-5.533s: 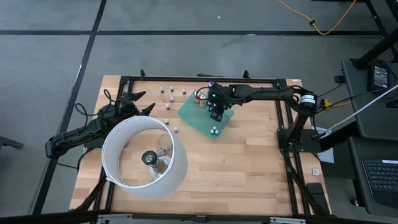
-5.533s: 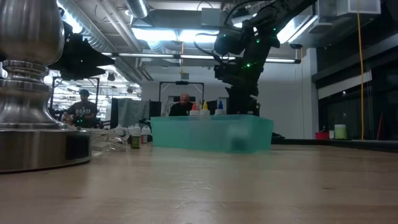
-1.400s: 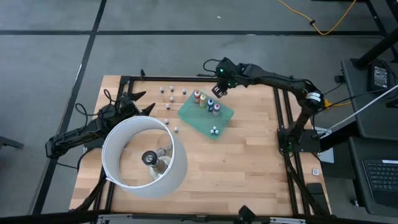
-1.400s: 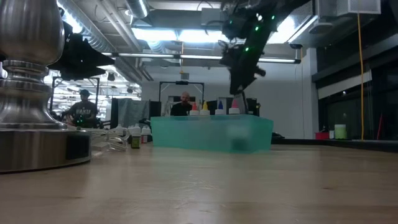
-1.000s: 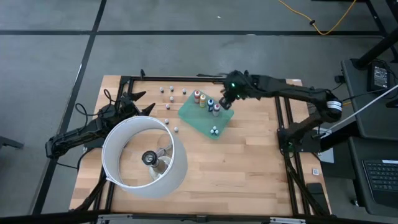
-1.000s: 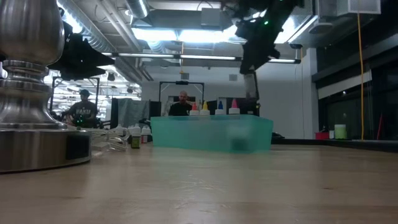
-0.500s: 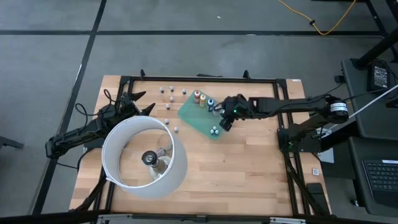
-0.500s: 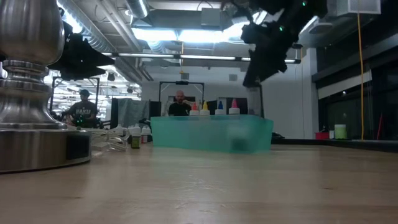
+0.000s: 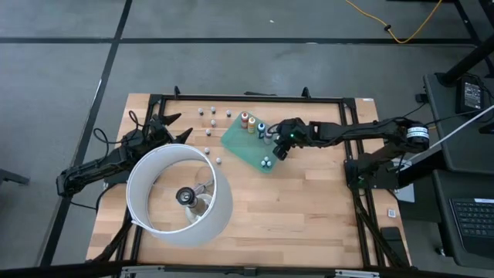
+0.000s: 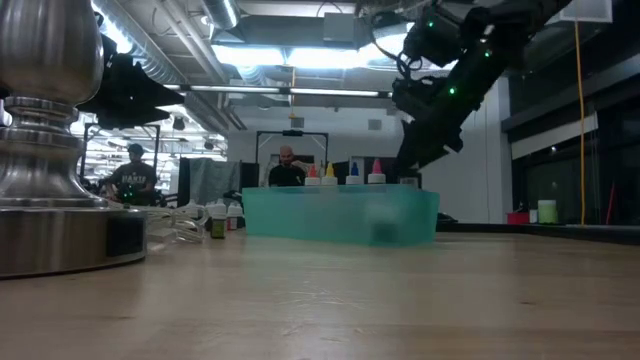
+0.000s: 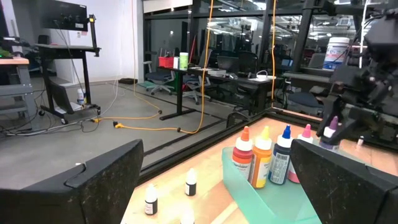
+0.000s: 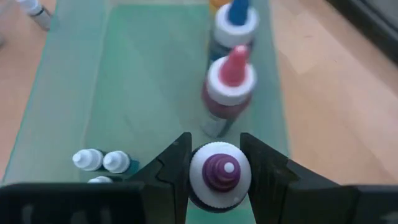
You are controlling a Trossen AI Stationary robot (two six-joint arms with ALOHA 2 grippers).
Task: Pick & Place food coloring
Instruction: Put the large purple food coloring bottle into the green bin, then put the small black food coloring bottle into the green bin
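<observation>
You are in the placing step: your right gripper (image 12: 220, 171) is clamped on a purple-capped bottle (image 12: 220, 173), fingers snug against either side of its white collar, and it hangs over the green tray (image 12: 155, 74) at the end of the row of bottles already standing there. In the right wrist view the pink-capped bottle (image 12: 229, 87) stands on the tray just beyond the one you hold, with the blue-capped bottle (image 12: 232, 28) behind it; three small white-capped bottles (image 12: 101, 160) stand on the tray off to one side of your fingers. From above, the right gripper (image 9: 282, 144) sits over the tray's edge nearest the right arm's base, and several loose bottles (image 9: 210, 116) are left on the wood to the tray's left, between it and the left arm. The low view shows the arm (image 10: 440, 95) tilted over the tray, with the held bottle apparently clear of the tray floor, though the tray wall hides the lowest part. I judge the next move to be a straight lowering so the bottle lands upright beside the pink one without nudging it, then parting the fingers and lifting away before you go for the loose ones. Your left gripper (image 11: 211, 186) waits spread wide, beside the white lamp shade (image 9: 181, 193), well apart from the tray.
</observation>
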